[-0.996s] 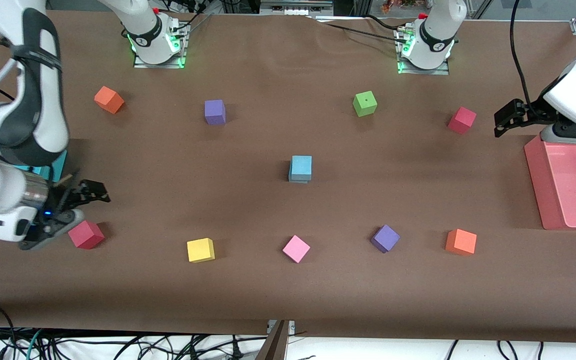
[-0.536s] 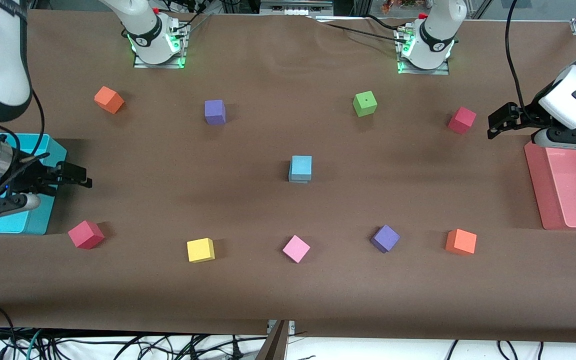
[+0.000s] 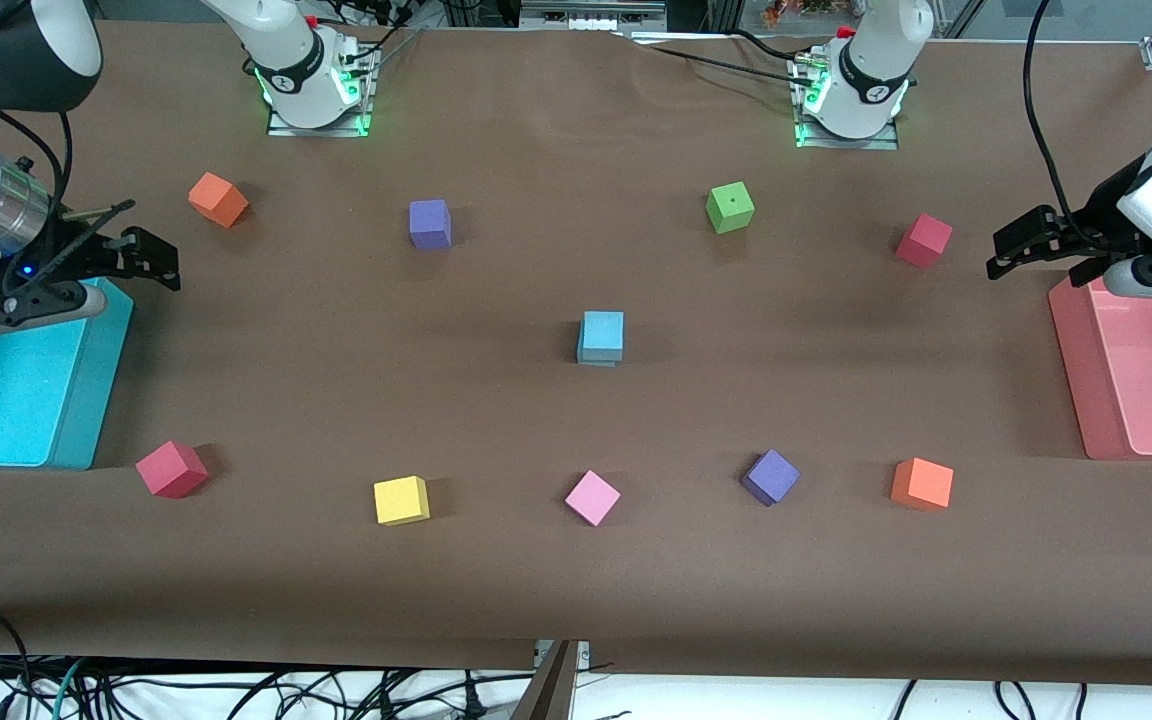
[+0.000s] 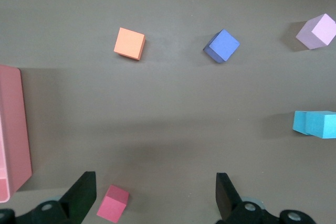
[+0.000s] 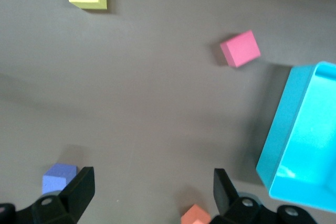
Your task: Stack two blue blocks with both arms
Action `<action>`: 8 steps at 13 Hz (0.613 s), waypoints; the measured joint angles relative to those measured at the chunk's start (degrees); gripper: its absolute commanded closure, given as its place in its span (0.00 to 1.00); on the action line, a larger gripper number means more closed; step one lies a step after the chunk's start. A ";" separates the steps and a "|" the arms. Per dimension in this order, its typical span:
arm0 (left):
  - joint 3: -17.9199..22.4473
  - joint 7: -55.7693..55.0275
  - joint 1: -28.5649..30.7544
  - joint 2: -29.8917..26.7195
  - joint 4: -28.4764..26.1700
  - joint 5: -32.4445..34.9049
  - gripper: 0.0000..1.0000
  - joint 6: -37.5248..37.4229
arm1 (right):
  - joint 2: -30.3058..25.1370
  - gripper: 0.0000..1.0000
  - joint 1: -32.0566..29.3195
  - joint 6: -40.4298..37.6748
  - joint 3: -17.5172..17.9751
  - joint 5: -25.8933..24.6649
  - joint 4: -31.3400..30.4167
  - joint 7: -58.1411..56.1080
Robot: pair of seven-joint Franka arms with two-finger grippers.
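The two blue blocks (image 3: 602, 335) stand stacked in the middle of the table, the upper one slightly offset on the lower; the stack also shows in the left wrist view (image 4: 315, 124). Neither gripper touches it. My right gripper (image 3: 151, 258) hangs open and empty over the edge of the cyan bin (image 3: 6, 400) at the right arm's end of the table. At the left arm's end, my left gripper (image 3: 1011, 245) hangs open and empty over the table beside the pink bin (image 3: 1076, 370). Both pairs of fingers stand wide apart in the wrist views, left gripper (image 4: 156, 198) and right gripper (image 5: 152, 195).
Loose cubes ring the stack: orange (image 3: 218, 199), purple (image 3: 430, 223), green (image 3: 730, 207) and red (image 3: 924, 240) toward the bases; red (image 3: 172, 469), yellow (image 3: 401, 500), pink (image 3: 592, 497), purple (image 3: 770, 476) and orange (image 3: 922, 484) nearer the camera.
My right gripper has swung from beside the red cube near the camera up toward the bases, over the cyan bin's edge. The left gripper stayed about where it was. The stack has not moved.
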 measured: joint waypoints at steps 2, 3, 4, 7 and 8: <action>-1.86 -0.35 -0.04 -0.01 0.05 4.02 0.00 -0.12 | -0.21 0.00 -1.55 -0.31 0.06 -0.01 -0.44 0.58; -2.65 -1.10 -0.11 -0.02 0.23 4.58 0.00 -0.61 | -0.19 0.00 -2.74 -0.10 0.05 -0.02 -0.64 -0.06; -2.92 -1.49 -0.15 -0.05 0.50 4.75 0.00 -1.19 | -0.19 0.00 -3.61 0.25 0.04 -0.02 -0.76 -0.79; -2.78 -1.52 0.10 -0.11 0.77 4.84 0.00 -1.85 | -0.19 0.00 -4.35 0.54 0.04 -0.02 -0.80 -1.00; -2.71 -1.51 0.15 -0.11 0.80 4.84 0.00 -1.92 | -0.19 0.00 -4.35 0.56 0.07 -0.02 -0.80 -0.98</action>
